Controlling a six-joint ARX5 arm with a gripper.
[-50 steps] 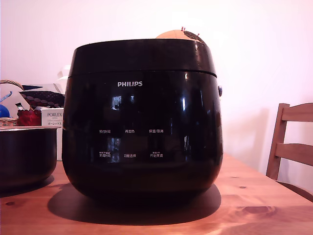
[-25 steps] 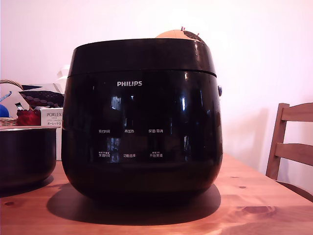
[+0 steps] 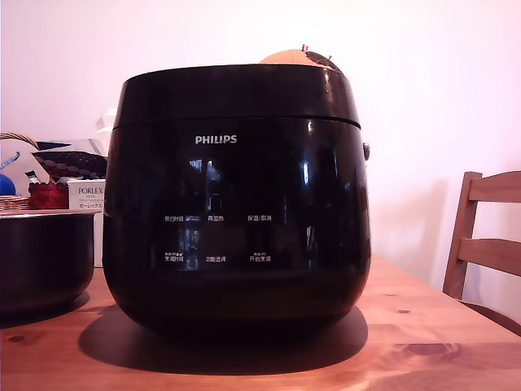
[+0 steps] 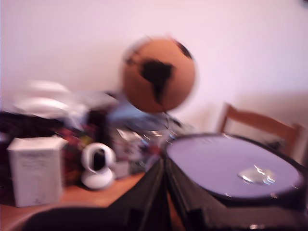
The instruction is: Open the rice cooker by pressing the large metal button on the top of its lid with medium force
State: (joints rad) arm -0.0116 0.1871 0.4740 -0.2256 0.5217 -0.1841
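Your exterior view, read from its left: a dark bowl-like pot [image 3: 42,259] sits at the frame edge on the wooden desk [image 3: 423,326], with a white box [image 3: 87,198] lettered PORLEX and a red container [image 3: 49,195] behind it. The rice cooker [image 3: 236,212] fills the middle of the frame, glossy black, PHILIPS logo and small white labels facing the camera, standing flat on the desk with its lid [image 3: 236,94] down and closed. A sliver of an orange globe [image 3: 297,58] peeks over the lid's rear edge. At the exterior view's right stands a wooden chair [image 3: 488,236], beside the desk.

This view hides the lid's top face and shows no arm at all. Your wrist view, blurred, supplies both: the lid's top [image 4: 231,166] reads as a pale reflective oval, with the shiny metal button [image 4: 257,175] set into it. The hand [image 4: 163,202] appears only as dark shapes in the foreground, near the lid's rim and apart from the button; whether it is open or closed you cannot tell, and nothing is seen in its grip.

The wrist view also reveals the clutter behind the cooker: a white box [image 4: 34,169], a small white round device [image 4: 97,165], a jumble of indistinct items, the whole globe [image 4: 159,74] on its stand, and the chair back [image 4: 260,125] against the pale wall.
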